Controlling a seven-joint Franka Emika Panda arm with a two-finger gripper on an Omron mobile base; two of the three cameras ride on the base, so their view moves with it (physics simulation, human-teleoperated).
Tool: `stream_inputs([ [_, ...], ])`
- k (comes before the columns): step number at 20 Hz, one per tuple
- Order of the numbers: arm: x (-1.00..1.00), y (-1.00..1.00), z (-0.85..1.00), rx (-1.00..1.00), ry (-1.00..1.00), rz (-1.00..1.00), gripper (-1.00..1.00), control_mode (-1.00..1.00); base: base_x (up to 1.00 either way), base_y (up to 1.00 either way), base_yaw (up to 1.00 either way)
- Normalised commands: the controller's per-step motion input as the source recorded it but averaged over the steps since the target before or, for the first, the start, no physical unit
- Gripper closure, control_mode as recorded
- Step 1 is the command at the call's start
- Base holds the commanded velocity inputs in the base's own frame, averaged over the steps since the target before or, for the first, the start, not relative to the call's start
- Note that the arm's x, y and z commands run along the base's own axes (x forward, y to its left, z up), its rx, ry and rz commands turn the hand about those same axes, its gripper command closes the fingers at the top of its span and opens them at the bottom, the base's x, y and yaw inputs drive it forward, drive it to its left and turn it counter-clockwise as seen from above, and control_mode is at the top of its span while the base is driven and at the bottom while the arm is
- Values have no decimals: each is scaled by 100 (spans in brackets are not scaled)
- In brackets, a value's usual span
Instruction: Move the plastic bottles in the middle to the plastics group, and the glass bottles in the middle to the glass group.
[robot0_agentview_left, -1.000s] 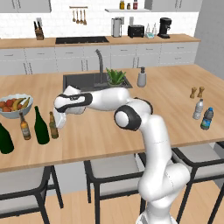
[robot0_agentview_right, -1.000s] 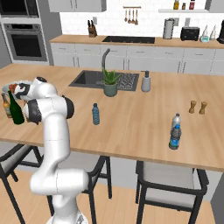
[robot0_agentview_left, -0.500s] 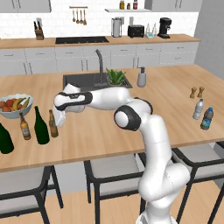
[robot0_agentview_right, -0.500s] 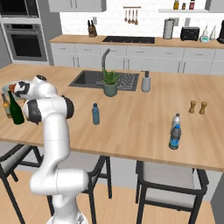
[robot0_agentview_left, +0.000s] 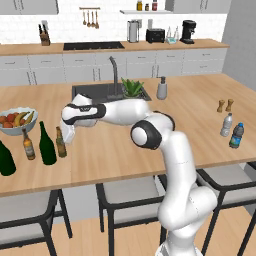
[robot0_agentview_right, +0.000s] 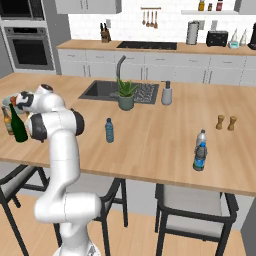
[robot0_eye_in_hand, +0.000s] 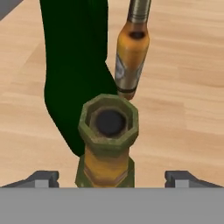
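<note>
In the hand view the gripper (robot0_eye_in_hand: 112, 177) is seen with its two fingertips spread wide, well clear on either side of the amber beer bottle (robot0_eye_in_hand: 108, 146), whose open mouth lies straight below the camera. Nothing is held. A second ago the jaws were closed on this bottle; they have since been opened, so the bottle has been let go and stands upright on the island counter (robot0_agentview_left: 115, 150).

Just beyond it in the hand view a tall green wine bottle (robot0_eye_in_hand: 76, 65) and a second brown beer bottle (robot0_eye_in_hand: 132, 52) are seen close by. In the left base view the released bottle (robot0_agentview_left: 60, 142) stands beside the wine bottle (robot0_agentview_left: 47, 144) near the counter's left end, with the other beer bottle (robot0_agentview_left: 28, 145) and a wide dark green bottle (robot0_agentview_left: 6, 159) further toward that edge. The glass is therefore judged to be gathered.

Further along, the slim blue plastic bottle (robot0_agentview_right: 109, 130) remains at the counter's middle, well apart from the plastics pair (robot0_agentview_right: 200, 151) near the right end; it is judged to be what is left.
</note>
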Motion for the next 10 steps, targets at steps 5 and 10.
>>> stream_inputs([
  [5, 0, -23, 49, 3, 0, -1, -100, -100, 0, 0, 0],
  [10, 0, -57, 76, 7, 3, -8, -100, -100, 0, 0, 0],
])
